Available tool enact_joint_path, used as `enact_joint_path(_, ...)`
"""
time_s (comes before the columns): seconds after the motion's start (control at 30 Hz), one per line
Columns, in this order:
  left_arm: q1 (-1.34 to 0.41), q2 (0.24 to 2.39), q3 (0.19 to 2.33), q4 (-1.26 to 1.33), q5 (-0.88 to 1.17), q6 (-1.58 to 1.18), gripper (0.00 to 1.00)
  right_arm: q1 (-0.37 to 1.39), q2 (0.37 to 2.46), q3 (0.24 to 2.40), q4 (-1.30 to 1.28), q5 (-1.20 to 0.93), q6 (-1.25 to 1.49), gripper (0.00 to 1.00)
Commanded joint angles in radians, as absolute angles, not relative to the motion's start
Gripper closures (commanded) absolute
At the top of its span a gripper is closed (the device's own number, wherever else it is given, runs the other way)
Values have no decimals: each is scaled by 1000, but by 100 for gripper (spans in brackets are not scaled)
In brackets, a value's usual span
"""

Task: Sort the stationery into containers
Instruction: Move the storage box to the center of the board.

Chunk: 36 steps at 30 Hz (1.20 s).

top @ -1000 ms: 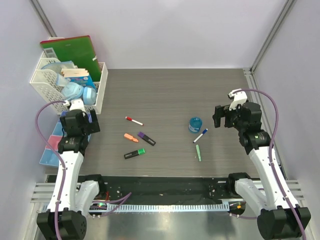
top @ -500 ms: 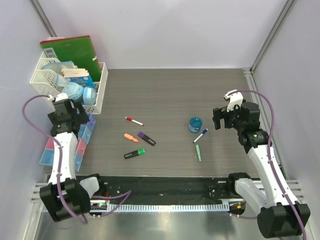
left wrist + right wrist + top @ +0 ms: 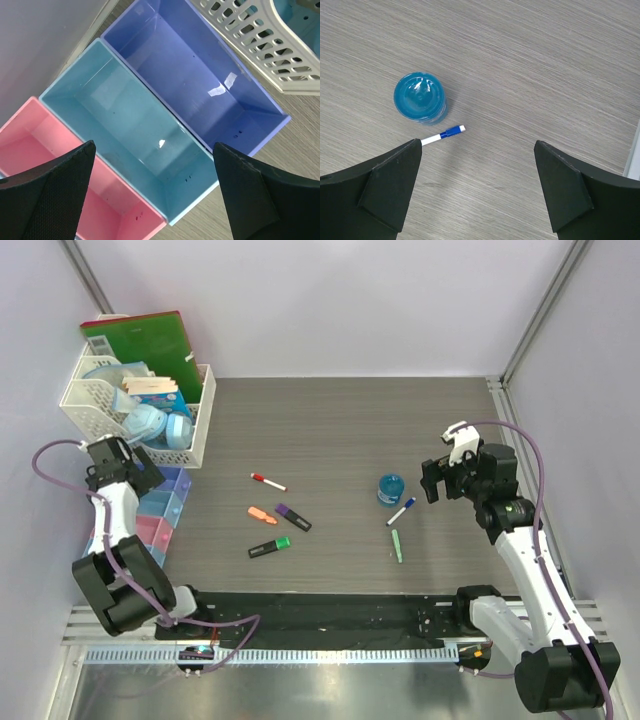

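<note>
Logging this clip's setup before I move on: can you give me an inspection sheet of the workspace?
Surface: grey wood-grain table, nothing spilled.
Job's things: red marker, orange highlighter, purple highlighter, green highlighter mid-table; blue container, blue marker, green pen further right; purple bin, light blue bin, pink bin empty.
Clutter: white basket of masks and papers, green folder at its back.
Grippers: left gripper open over light blue bin; right gripper open over table beside blue marker; both empty.
Cables: left cable, right cable loop clear of items.
Surroundings: white walls, metal posts.
</note>
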<state>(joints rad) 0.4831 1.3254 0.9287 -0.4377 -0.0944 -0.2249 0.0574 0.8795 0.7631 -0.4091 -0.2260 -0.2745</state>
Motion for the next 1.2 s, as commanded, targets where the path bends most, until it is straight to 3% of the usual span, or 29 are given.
enact_joint_path(0.0, 494, 1380, 956, -336, -94, -229, 0, 58, 876, 801, -403, -252, -278, 0)
enact_joint_path(0.33, 494, 1537, 999, -259, -120, -235, 4, 57, 864, 798, -402, -262, -265, 0)
enact_joint_path(0.6, 494, 1591, 1009, -235, -109, -212, 23, 57, 871, 798, -403, -271, -259, 0)
enact_joint_path(0.83, 483, 1548, 950, -239, 30, -158, 27, 57, 862, 799, -402, -272, -255, 0)
enact_joint_path(1.17, 405, 1477, 877, -278, 54, -17, 37, 58, 847, 801, -402, -273, -250, 0)
